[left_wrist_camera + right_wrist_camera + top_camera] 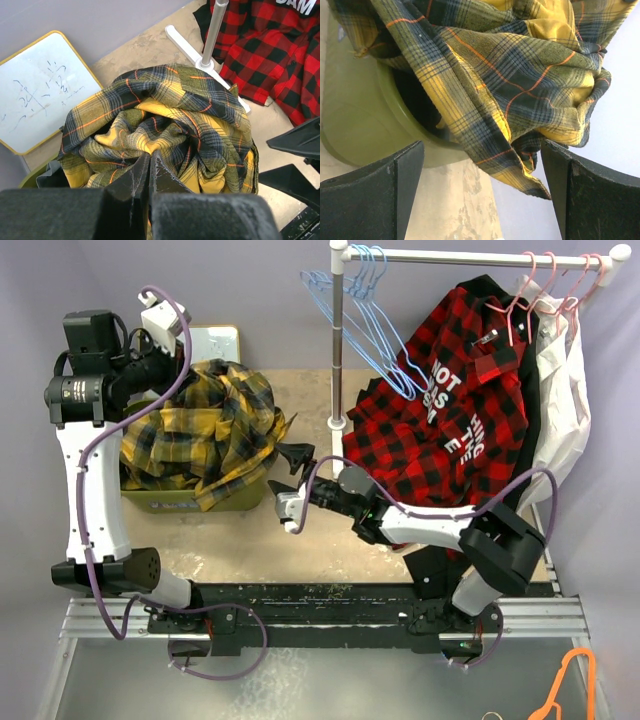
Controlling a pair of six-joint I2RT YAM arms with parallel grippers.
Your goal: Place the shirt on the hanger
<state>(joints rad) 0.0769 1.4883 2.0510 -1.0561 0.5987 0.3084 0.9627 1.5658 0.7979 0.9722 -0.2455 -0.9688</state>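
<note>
While the shirt (210, 430) lies heaped over a green bin (160, 502) in the overhead view, we see the right gripper (289, 480) just beside the heap's edge. Its jaws are spread wide, hold nothing, and point at the cloth. The hanger (365, 315), one of several light-blue ones, hangs on the rail of a rack well apart from that gripper, farther back and off to its wrist side. Next to it hang a red-and-black checked shirt (440, 410) and some pink hangers (545, 290). The left arm (80, 470) bends over the far side of the heap, opposite the right gripper.

From the left wrist, we see the left gripper (149, 161) with its jaws pressed fully together. The plaid shirt bunches directly beyond and beneath the tips, but we cannot tell whether any fold is pinched between them. A whiteboard (40, 95) lies ahead to the left of this gripper, and the rack pole (212, 30) stands ahead to its right. The right gripper's dark fingers (295, 142) show at the right edge, near the heap.

From the right wrist, we see both fingers set far apart with nothing between them. The shirt hangs just ahead of them, draped over the bin's rim and spilling down its outside.
</note>
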